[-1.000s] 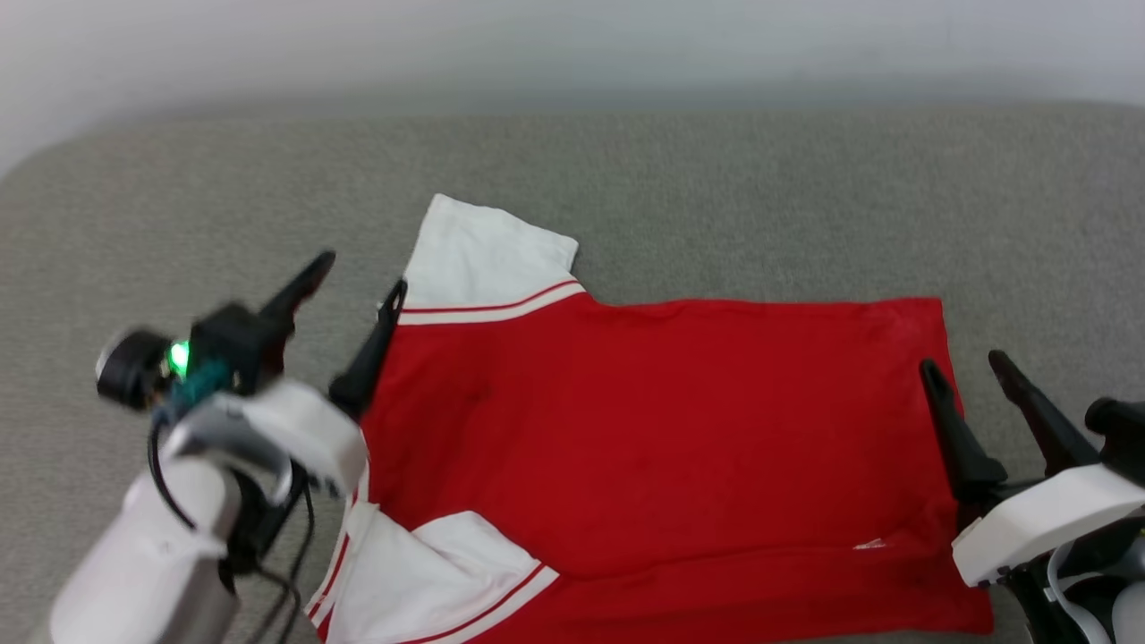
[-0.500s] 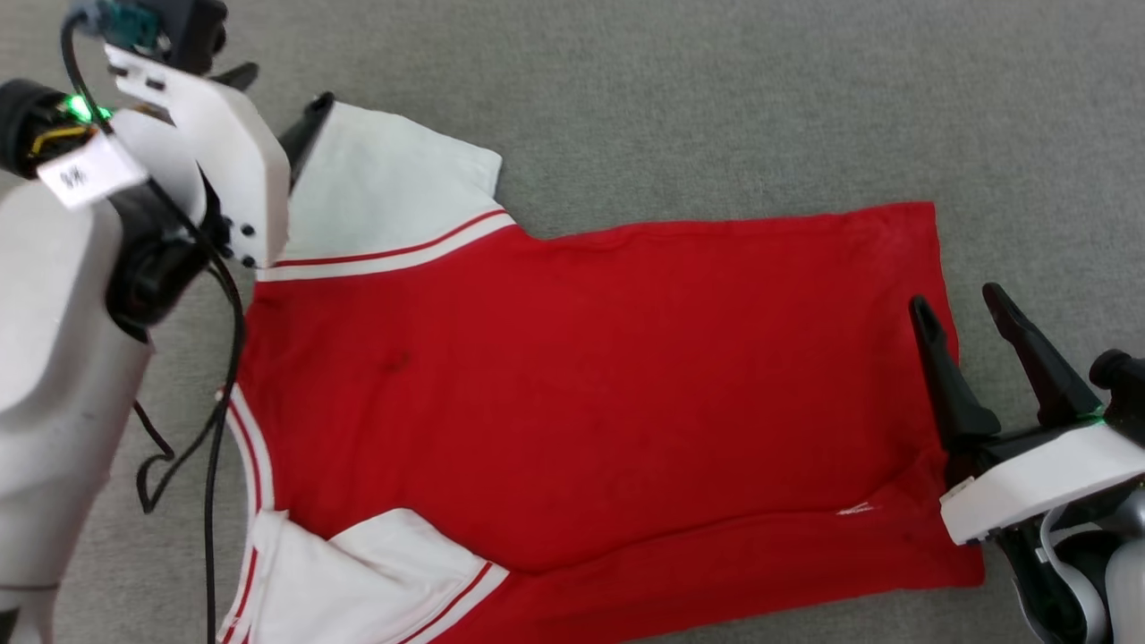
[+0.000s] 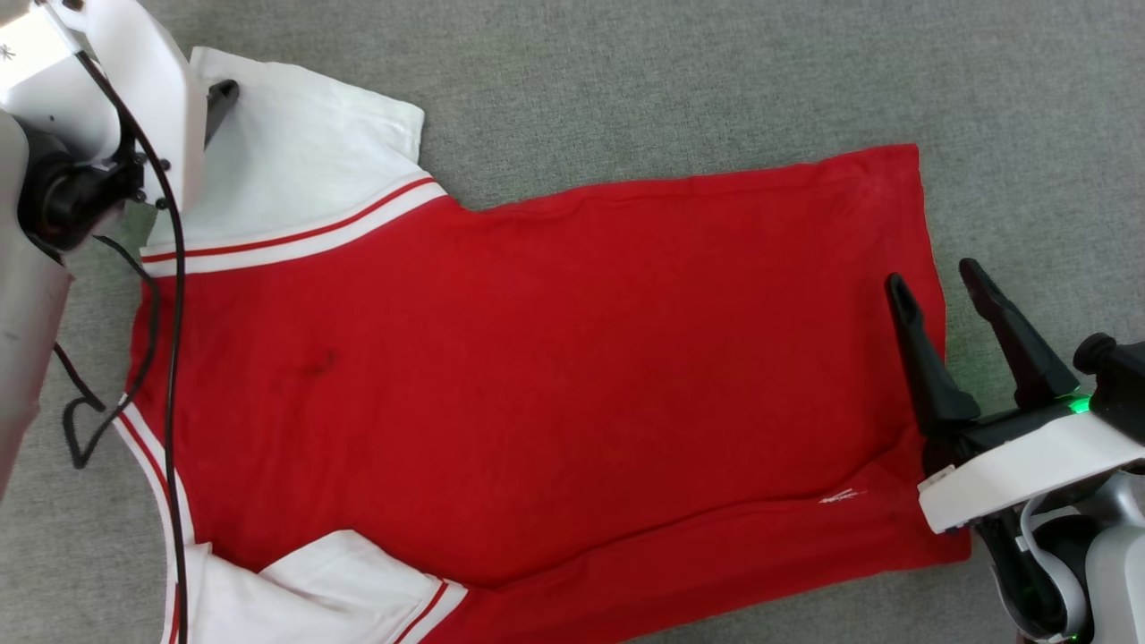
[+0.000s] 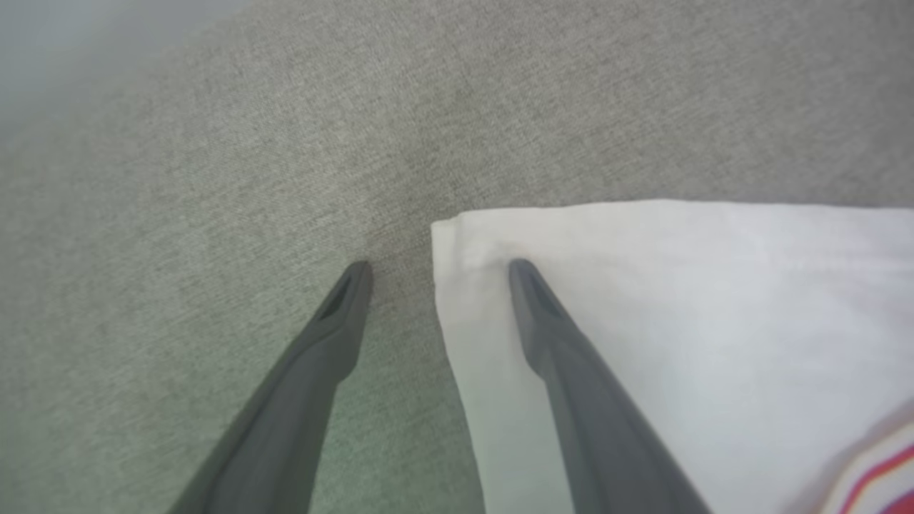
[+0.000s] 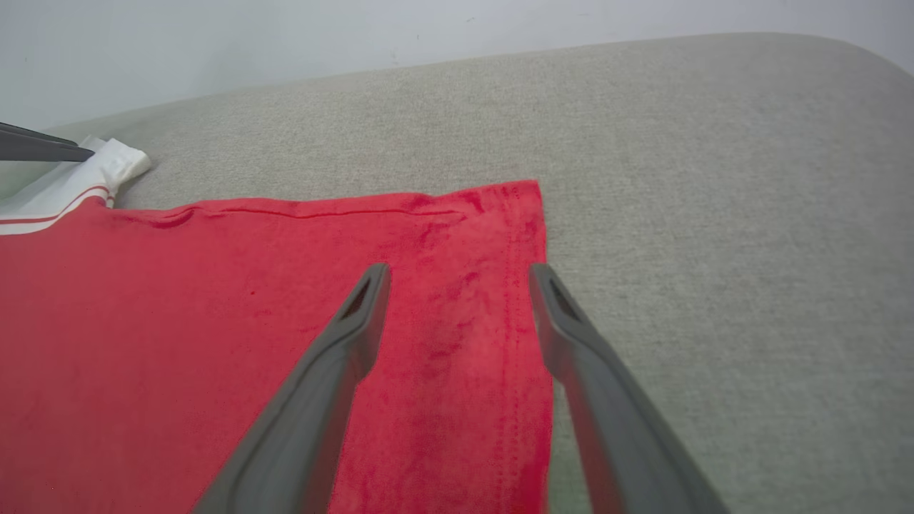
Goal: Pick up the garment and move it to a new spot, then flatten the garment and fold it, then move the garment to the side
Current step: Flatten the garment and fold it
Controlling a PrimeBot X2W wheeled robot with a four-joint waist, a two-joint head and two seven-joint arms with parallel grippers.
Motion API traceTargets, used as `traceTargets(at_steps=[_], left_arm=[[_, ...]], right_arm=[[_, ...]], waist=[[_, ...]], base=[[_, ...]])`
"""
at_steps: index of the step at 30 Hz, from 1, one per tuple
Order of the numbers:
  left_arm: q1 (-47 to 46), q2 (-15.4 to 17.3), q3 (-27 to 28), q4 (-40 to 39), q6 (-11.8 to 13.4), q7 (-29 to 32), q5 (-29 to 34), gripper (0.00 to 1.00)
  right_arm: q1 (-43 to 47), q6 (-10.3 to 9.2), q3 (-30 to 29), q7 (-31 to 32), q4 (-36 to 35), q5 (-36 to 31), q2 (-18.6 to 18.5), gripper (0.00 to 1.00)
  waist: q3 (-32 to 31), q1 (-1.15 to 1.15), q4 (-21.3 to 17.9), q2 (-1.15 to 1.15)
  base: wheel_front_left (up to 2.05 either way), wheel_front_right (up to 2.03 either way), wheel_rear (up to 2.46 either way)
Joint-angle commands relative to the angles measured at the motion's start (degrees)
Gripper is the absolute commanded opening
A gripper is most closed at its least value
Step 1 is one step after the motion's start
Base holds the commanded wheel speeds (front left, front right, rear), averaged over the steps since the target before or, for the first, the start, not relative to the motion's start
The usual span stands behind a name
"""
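The garment (image 3: 555, 358) lies spread on the grey fabric surface, red body flat and plain side up. One white sleeve (image 3: 295, 170) reaches to the far left; the other (image 3: 313, 586) is folded in at the near left. My left gripper (image 4: 439, 270) is open at the far sleeve's outer corner (image 4: 446, 228), one finger over the white cloth, the other over grey fabric. In the head view its wrist hides all but one dark fingertip (image 3: 222, 91). My right gripper (image 3: 935, 282) is open and straddles the red hem (image 5: 521, 300), holding nothing.
The grey padded surface (image 3: 680, 80) extends beyond the garment on the far side and right. In the right wrist view its rounded far edge (image 5: 821, 50) meets a pale wall. A black cable (image 3: 170, 358) from my left arm hangs over the garment's left side.
The head camera has tipped down and closer, so the whole picture shifted. My left gripper went from beside the shoulder seam out to the far sleeve's corner. The right gripper stayed at the hem.
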Motion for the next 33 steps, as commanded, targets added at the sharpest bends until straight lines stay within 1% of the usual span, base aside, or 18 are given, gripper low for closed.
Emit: traceTargets(at_steps=[1,5,6,7,8,9,14,17,19,23,28,30,33], left_arm=[[-0.83,0.10,-0.39,0.59,-0.03,0.36,0.31,1.00],[-0.55,-0.39,-1.42,2.68,-0.07,1.32,-0.56,1.00],[-0.25,-0.69,-1.63,3.25,-0.08,1.80,-1.03,0.88],[0.32,-1.08,-1.85,3.75,-0.07,2.37,-1.83,0.36],[0.83,-1.40,-2.03,3.96,-0.10,2.86,-2.73,0.00],[1.07,-1.62,-2.08,3.89,-0.11,2.88,-3.51,0.00],[0.40,-1.42,-1.64,3.62,-0.08,-2.47,-3.53,0.00],[-0.03,-1.45,-1.44,3.53,-0.07,-6.21,-3.07,0.00],[0.50,-1.90,-1.88,3.01,-0.07,-8.01,-3.59,0.00],[2.07,-1.75,-2.60,1.36,-0.08,-10.86,-4.63,0.00],[6.00,-0.60,-3.87,-3.19,-0.08,-13.93,-5.83,0.00],[7.92,0.28,-4.26,-5.93,-0.09,-14.63,-6.02,0.00],[10.83,1.34,-4.40,-10.59,0.25,-15.52,-6.26,0.00]], right_arm=[[-0.55,-0.05,0.35,-0.31,-0.08,0.45,0.07,1.00],[-1.06,-0.05,0.80,-0.43,-0.32,0.97,-0.37,1.00],[-1.09,-0.05,0.77,-0.43,-0.31,1.05,-0.45,1.00],[-1.14,-0.05,0.71,-0.40,-0.25,1.05,-0.46,1.00],[-1.21,-0.05,0.62,-0.37,-0.19,0.99,-0.47,1.00],[-1.26,-0.05,0.53,-0.35,-0.12,0.88,-0.48,1.00],[-0.96,-0.05,-0.03,-0.01,0.48,0.26,-0.81,1.00],[-0.91,-0.05,-0.27,0.47,0.76,0.12,-1.18,1.00],[-0.77,-0.05,-0.60,0.96,0.89,-0.05,-1.66,1.00],[-0.67,-0.05,-1.04,2.84,1.19,-0.41,-3.00,1.00],[-2.07,-0.06,-1.16,9.09,2.45,-0.81,-6.63,1.00],[-2.78,-0.06,-1.01,12.50,3.13,-0.79,-8.77,1.00],[-5.12,-0.05,-1.28,17.91,4.32,0.99,-11.14,1.00]], waist=[[0.38,-0.01,-0.25,0.00],[1.08,-0.01,-0.43,0.00],[1.18,-0.01,-0.42,0.00],[1.24,-0.01,-0.40,0.00],[1.28,-0.01,-0.37,0.00],[1.30,-0.01,-0.31,0.00],[0.17,-0.01,0.31,0.00],[-1.56,-0.01,0.87,0.00],[-2.96,-0.01,1.46,0.00],[-5.92,-0.01,2.96,0.00],[-9.14,-0.01,4.82,0.00],[-10.03,-0.01,5.68,0.00],[-10.88,-0.01,6.93,0.00]], base=[[0.00,0.00,0.00],[0.00,0.00,0.00],[0.00,0.00,0.00],[0.00,0.00,0.00],[0.00,0.00,0.00],[0.00,0.00,0.00],[0.00,0.00,0.00],[0.00,0.00,0.00],[0.00,0.00,0.00],[0.00,0.00,0.00],[0.00,0.00,0.00],[0.00,0.00,0.00],[0.00,0.00,0.00]])
